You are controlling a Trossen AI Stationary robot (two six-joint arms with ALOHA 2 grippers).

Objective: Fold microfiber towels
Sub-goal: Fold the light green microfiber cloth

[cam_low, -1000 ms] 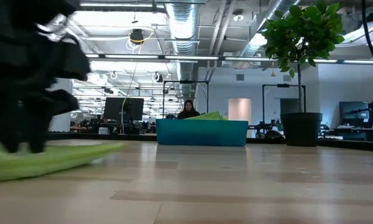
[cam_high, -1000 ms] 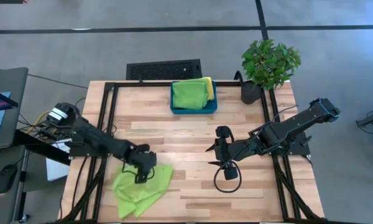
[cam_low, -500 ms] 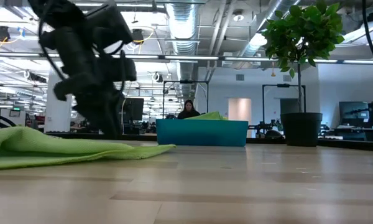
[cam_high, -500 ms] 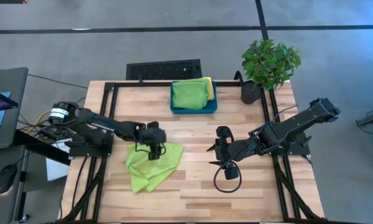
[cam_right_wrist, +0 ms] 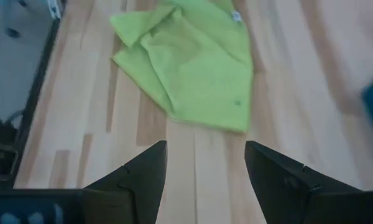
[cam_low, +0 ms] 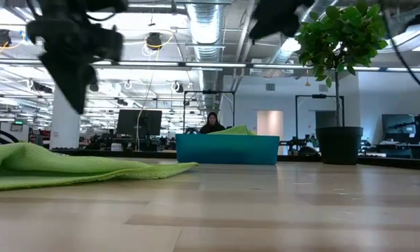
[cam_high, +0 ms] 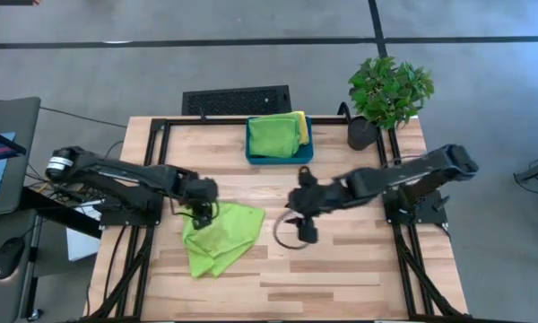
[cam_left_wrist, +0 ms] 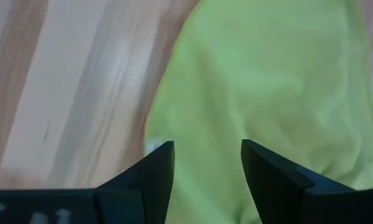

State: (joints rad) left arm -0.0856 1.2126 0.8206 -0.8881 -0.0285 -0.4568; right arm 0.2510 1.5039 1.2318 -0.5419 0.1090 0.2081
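We see a crumpled lime green towel [cam_high: 219, 236] lying loose on the wooden table [cam_high: 359, 269], toward its near left part. Just at the towel's far left edge hangs the left gripper [cam_high: 203, 209], its fingers spread wide and empty above the cloth. A little to the right, over the middle of the table, the right gripper [cam_high: 298, 226] also stands wide with nothing in it, apart from the towel. Farther back sits a teal bin [cam_high: 279, 157] holding a folded green towel [cam_high: 272, 135] and a yellow towel [cam_high: 301, 126]. A potted plant [cam_high: 387, 94] stands at the far right corner.
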